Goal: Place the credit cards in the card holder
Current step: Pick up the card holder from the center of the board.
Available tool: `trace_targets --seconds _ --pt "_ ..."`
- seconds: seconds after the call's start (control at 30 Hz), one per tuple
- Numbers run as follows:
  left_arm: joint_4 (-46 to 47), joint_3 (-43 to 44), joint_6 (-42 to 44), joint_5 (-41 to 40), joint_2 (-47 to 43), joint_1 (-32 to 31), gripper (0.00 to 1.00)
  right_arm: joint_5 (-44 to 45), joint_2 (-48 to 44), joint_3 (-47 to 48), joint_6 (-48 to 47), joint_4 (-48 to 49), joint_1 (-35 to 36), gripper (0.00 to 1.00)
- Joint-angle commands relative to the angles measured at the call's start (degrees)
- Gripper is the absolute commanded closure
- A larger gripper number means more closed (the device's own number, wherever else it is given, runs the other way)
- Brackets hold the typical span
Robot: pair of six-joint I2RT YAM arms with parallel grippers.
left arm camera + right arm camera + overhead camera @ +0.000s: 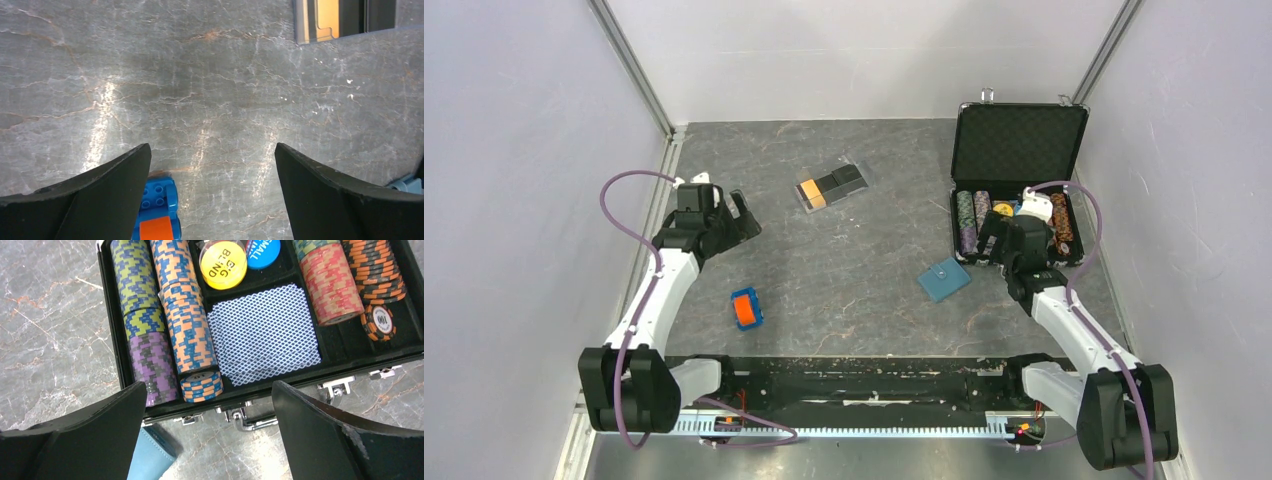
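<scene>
The credit cards lie in a clear tray at the back middle of the table, an orange one beside black ones. In the left wrist view the orange card shows at the top right. The teal card holder lies shut on the table, right of centre; its corner shows in the right wrist view. My left gripper is open over bare table, far left of the tray. My right gripper is open and empty, over the front edge of the case.
An open black chip case with poker chips and a deck stands at the right. An orange-and-blue block lies near the front left, beside my left finger. White walls close in the table.
</scene>
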Motion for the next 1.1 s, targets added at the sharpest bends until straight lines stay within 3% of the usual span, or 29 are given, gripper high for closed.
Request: trace_targets --seconds 0.0,0.1,0.2,0.3,0.47,0.73,0.87,1.07 --pt "-0.26 1.85 -0.25 5.79 -0.72 0.06 0.0 -1.42 -0.08 4.13 2.4 -6.61 0.04 0.02" --pt "1.11 1.71 -0.51 15.85 0.95 -0.04 0.0 -2.51 0.08 4.79 2.85 -10.32 -0.04 0.02" --pt "9.87 -3.17 -5.91 25.28 0.32 -1.33 0.0 -3.74 -0.61 4.4 4.2 -13.37 -0.04 0.02" --pt "16.19 -6.21 -10.9 26.39 0.98 -6.61 0.0 -6.04 -1.77 3.36 5.76 -15.65 -0.41 0.02" --pt "25.05 -5.17 -17.28 27.55 8.37 -20.96 0.0 -11.55 -2.91 1.42 8.29 -19.36 -1.77 0.02" --pt "31.54 8.56 -18.58 34.11 29.04 -34.53 0.0 -24.47 -4.37 -4.31 13.57 -19.62 -4.58 0.01" --pt "31.2 16.45 -18.76 36.27 38.06 -37.22 0.04 -29.55 -4.72 -7.57 16.17 -17.09 -5.13 0.01" --pt "26.2 26.14 -16.82 37.26 49.12 -39.27 0.15 -35.38 -4.44 -13.25 21.57 -9.89 -5.47 0.1"
